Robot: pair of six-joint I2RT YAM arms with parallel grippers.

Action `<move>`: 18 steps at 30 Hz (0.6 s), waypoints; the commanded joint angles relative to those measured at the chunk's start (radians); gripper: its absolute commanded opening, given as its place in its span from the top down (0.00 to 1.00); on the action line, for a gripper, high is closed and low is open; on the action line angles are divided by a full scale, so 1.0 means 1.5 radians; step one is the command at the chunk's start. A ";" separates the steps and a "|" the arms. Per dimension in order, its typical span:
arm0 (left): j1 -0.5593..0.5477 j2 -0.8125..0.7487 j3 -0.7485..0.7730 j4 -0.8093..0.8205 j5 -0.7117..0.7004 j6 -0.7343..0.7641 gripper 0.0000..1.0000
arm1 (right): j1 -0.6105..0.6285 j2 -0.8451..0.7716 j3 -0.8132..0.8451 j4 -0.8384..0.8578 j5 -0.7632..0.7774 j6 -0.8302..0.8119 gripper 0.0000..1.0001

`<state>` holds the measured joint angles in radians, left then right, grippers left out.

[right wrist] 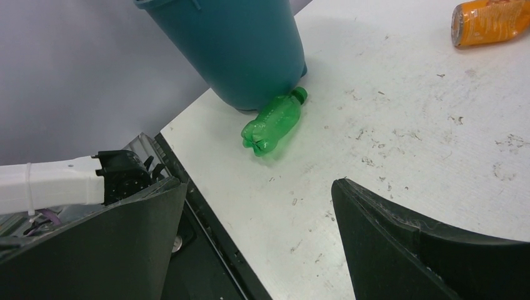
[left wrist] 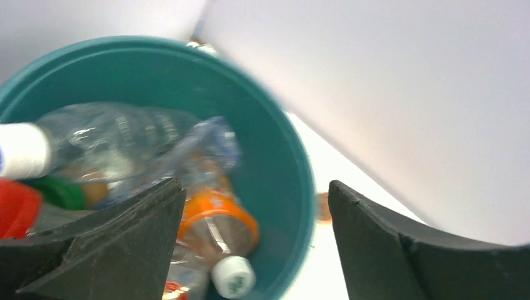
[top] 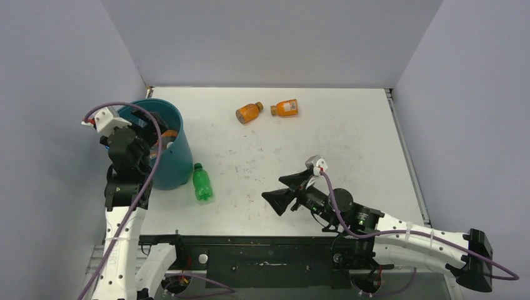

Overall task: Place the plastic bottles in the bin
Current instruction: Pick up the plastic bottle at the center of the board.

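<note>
The round teal-blue plastic bin stands at 9 o'clock on the white table in the top view. Several small plastic bottles already lie inside it: clear ones, and an orange-filled bottle with a white cap.

Three are not yet in. A small green bottle lies on its side at 5 o'clock from the bin. Its cap is at the bin's base, touching or just beside; I cannot tell which. At 12 o'clock lie an orange brown-capped bottle and, just beside it, its twin bottle.

The left gripper hangs over the bin's mouth, fingers wide apart and nothing between them. I judge this the drop-off step.

The right gripper is well above the table at 5 o'clock, fingers also spread and empty, facing the green bottle. That pick seems next. It calls for closing across the bottle's body, keeping the far finger off the bin wall.
</note>
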<state>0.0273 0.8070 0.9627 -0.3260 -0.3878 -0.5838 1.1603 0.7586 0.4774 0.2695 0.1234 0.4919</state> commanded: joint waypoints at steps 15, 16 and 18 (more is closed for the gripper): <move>-0.252 -0.069 0.012 -0.144 -0.014 0.071 0.04 | -0.014 0.424 0.138 0.148 -0.124 0.038 0.10; -0.252 -0.086 0.005 -0.146 -0.023 0.071 0.04 | -0.008 0.478 0.162 0.155 -0.133 0.041 0.10; -0.252 -0.127 -0.017 -0.131 -0.035 0.071 0.04 | -0.001 0.555 0.230 0.166 -0.147 0.051 0.10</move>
<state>-0.3473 0.7139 0.9653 -0.4942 -0.3397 -0.5022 1.1358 1.4250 0.6727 0.4000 -0.0010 0.5327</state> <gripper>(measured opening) 0.962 0.897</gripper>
